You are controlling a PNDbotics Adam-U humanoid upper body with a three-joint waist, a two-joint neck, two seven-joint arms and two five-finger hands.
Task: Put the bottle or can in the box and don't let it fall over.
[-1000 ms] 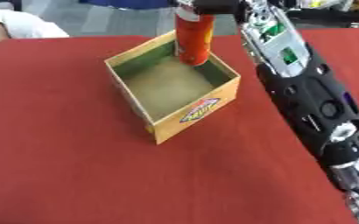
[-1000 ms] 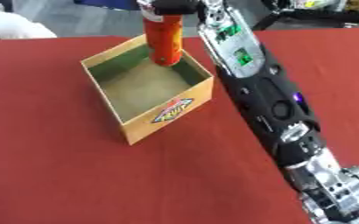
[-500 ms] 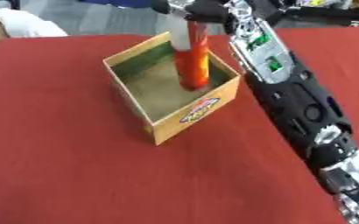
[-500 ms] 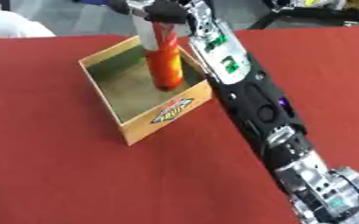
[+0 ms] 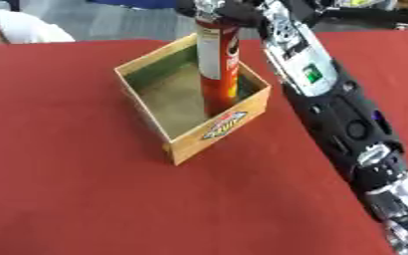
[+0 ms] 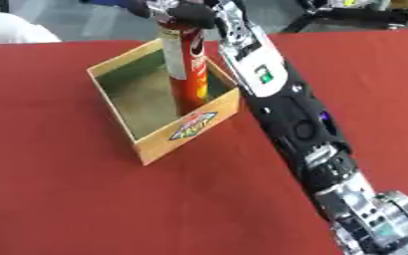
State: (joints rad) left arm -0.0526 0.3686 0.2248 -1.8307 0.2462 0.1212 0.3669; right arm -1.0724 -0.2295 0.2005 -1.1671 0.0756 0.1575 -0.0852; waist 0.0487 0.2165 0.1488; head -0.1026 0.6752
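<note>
Since a second ago your right hand (image 6: 179, 11) has lowered the can (image 5: 218, 69) into the box (image 5: 228, 122); fingers opened at its top, it stands upright against the wall at 3 o'clock, directly below your hand.

1. Even, bright light falls across the red counter (image 5: 77, 199), with no glare.
2. The box (image 5: 216, 127) casts a soft shadow toward the counter's near-left corner.
3. Everything looks soft; the arm (image 6: 364, 214) blurs most.
</note>
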